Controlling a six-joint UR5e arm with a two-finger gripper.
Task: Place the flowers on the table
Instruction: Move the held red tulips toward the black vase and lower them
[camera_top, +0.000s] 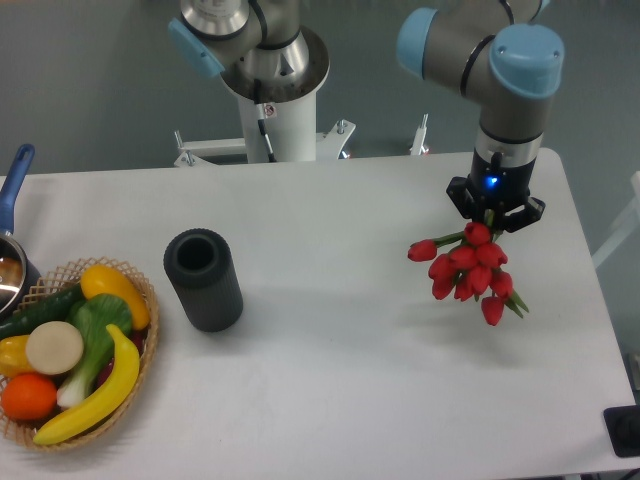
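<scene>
The black two-finger end effector (494, 212) on the grey arm with pale blue joints pointed straight down over the right part of the large white desk with rounded corners (340, 330). It was clenched on the small bunch of red tulip buds with green stems (468, 269). The red heads spread out below and to the left of the fingers, one bud sticking out sideways toward the left, and a bit of green stem or leaf showed at the lower right of the bunch. A soft shadow lay on the desk just left of and below the flowers; whether the lowest buds touched the surface could not be told.

Well apart, left of centre, a dark grey hollow cylinder (203, 279) stood upright on the desk. At the far left edge sat a round wicker basket (141, 345) filled with plastic fruit and vegetables, among them a yellow banana (95, 396) and an orange (28, 396). Behind the basket, a metal pot with a blue handle (14, 186) was partly cut off by the frame.
</scene>
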